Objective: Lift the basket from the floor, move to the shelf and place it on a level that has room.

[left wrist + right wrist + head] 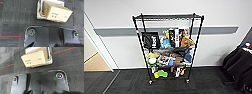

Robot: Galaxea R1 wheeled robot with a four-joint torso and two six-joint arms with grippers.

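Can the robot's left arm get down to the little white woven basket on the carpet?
Probably yes. The small cream-white woven basket sits on the dark carpet floor with open carpet around it, though a brown cardboard box sticks out of it.

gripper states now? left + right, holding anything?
Left: cannot be told; it holds nothing, the basket with the cardboard box sits on the floor.
Right: cannot be told; same, holding nothing.

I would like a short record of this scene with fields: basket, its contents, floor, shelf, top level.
basket: small cream-white woven basket, standing on the floor
contents: brown cardboard box, tilted, sticking out over the rim
floor: dark charcoal carpet tiles
shelf: tall black wire rack on castors, against the white wall
top level: flat wire panel, nothing on it; lower tiers crowded
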